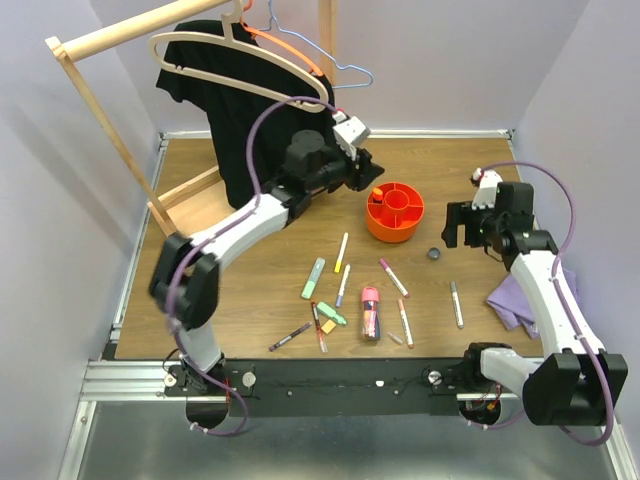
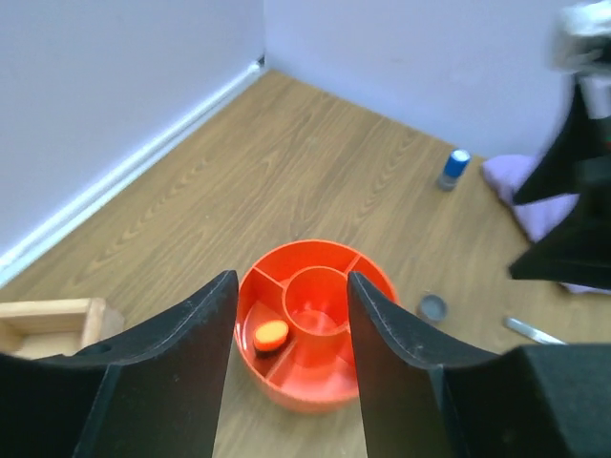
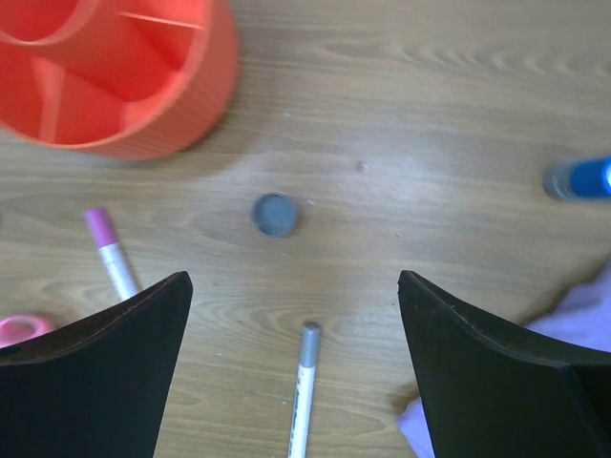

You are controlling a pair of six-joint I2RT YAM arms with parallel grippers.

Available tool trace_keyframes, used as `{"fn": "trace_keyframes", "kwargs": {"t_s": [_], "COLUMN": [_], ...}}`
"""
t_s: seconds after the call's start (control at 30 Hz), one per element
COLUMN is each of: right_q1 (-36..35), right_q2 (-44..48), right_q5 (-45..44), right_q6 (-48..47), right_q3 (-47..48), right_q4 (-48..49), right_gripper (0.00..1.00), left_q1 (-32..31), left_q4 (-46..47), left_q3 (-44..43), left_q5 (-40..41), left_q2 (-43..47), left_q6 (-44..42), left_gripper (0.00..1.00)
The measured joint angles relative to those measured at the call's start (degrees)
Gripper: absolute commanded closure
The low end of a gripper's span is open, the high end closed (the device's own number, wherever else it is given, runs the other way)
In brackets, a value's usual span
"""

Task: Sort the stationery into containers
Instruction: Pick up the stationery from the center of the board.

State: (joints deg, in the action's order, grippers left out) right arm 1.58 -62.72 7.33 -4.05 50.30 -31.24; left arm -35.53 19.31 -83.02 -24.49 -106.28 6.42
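Note:
The round orange organiser (image 1: pixel 394 212) stands at mid-table, with one orange-capped highlighter (image 2: pixel 271 334) upright in a left compartment. My left gripper (image 2: pixel 291 281) hovers above it, open, with nothing between the fingers; from above, the left gripper (image 1: pixel 362 172) sits just up-left of the organiser. My right gripper (image 1: pixel 460 225) hangs open to the organiser's right, over bare wood. A white pen with a grey cap (image 3: pixel 305 391) lies just below the right gripper (image 3: pixel 294 281). Several pens and highlighters lie loose in front: a green highlighter (image 1: pixel 313 278), a pink marker (image 1: pixel 393 277) and a stubby pink tube (image 1: pixel 370 312).
A small dark round cap (image 3: pixel 276 214) lies right of the organiser. A blue-capped item (image 3: pixel 578 178) stands near a crumpled purple cloth (image 1: pixel 520 295) at the right. A wooden rack (image 1: pixel 100 100) with hangers and a black shirt (image 1: pixel 240 100) fills the back left.

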Motion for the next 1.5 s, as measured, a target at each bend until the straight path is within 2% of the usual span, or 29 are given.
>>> {"fn": "trace_keyframes", "kwargs": {"t_s": [0.07, 0.13, 0.27, 0.33, 0.4, 0.5, 0.67, 0.8, 0.9, 1.2, 1.5], "right_q1": [0.0, -0.6, -4.3, -9.4, -14.8, -23.4, -36.0, -42.4, -46.2, -51.5, -53.0], "right_q2": [-0.7, -2.6, -7.2, -10.9, -13.6, -17.7, -30.1, -39.6, -43.8, -48.5, -56.1], "right_q5": [4.0, 9.0, 12.6, 14.3, 15.6, 16.1, 16.4, 15.8, 15.3, 14.5, 13.9], "right_q6": [-2.9, -7.4, -13.7, -19.6, -25.9, -36.2, -51.9, -62.1, -68.9, -85.9, -91.3], "right_q3": [2.2, 5.7, 11.4, 15.0, 17.4, 20.7, 30.1, 36.1, 36.7, 35.1, 38.3], "right_q4": [-1.2, -3.1, -5.0, -5.8, -6.0, -7.1, -9.8, -11.7, -12.0, -12.0, -13.5], "right_gripper": [0.00, 0.00, 0.00, 0.01, 0.10, 0.16, 0.30, 0.31, 0.30, 0.29, 0.30], "left_q1": [-0.1, -0.1, 0.5, 2.2, 4.9, 10.1, 17.2, 24.4, 27.2, 32.7, 34.6], "left_q4": [-4.0, -7.3, -16.2, -21.6, -26.5, -35.5, -45.9, -52.9, -57.0, -62.1, -62.6], "left_q3": [2.6, 5.6, 16.0, 20.0, 23.0, 27.6, 30.1, 29.9, 29.6, 29.4, 29.4], "left_q5": [0.6, 1.7, 5.9, 8.1, 10.5, 15.6, 20.1, 20.2, 20.2, 20.9, 20.9], "left_q2": [7.9, 15.3, 36.1, 45.1, 51.1, 58.8, 63.0, 64.2, 64.2, 68.0, 68.1], "left_q6": [-1.1, -2.5, -6.7, -8.8, -10.2, -11.6, -10.9, -8.4, -6.4, -3.8, -2.7], "left_gripper": [0.36, 0.25, 0.20, 0.18, 0.16, 0.12, 0.11, 0.10, 0.10, 0.10, 0.10]}}
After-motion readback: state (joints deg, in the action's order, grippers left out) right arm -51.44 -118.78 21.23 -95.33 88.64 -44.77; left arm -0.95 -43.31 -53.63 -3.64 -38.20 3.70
